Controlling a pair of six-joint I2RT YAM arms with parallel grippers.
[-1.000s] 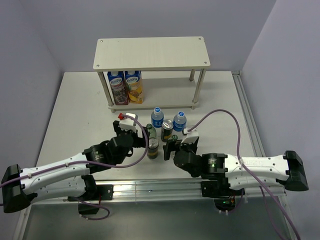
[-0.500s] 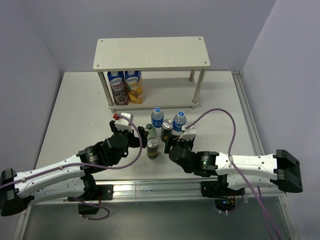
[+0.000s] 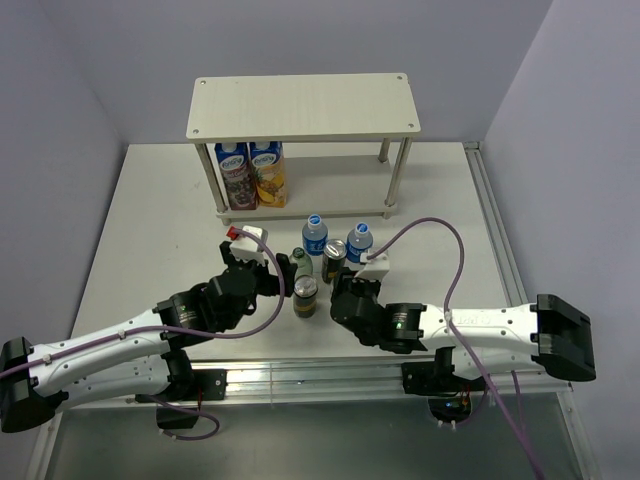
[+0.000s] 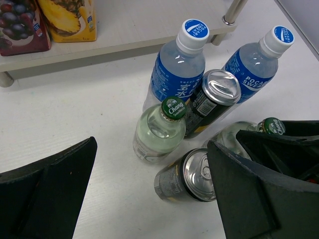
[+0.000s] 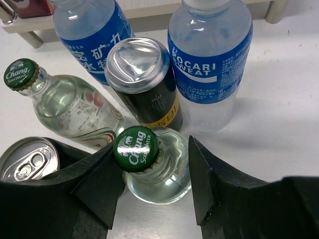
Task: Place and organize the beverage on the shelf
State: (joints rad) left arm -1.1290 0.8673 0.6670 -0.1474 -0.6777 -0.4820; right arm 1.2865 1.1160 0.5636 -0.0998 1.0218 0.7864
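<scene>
Glass, smooth and rounded: the green-capped bottle (image 5: 158,177) is flanked by the right gripper (image 5: 153,152), jaws close against its shoulder; a firm clamp cannot be confirmed. It is stood mid-table (image 3: 150,220), with the shelf (image 3: 300,105) at the far edge. The left gripper (image 4: 151,147) is held wide apart. Slippage is judged possible. The near can (image 5: 27,159) and the far can (image 5: 144,79), both crowding the jaws, may be toppled on lifting.
</scene>
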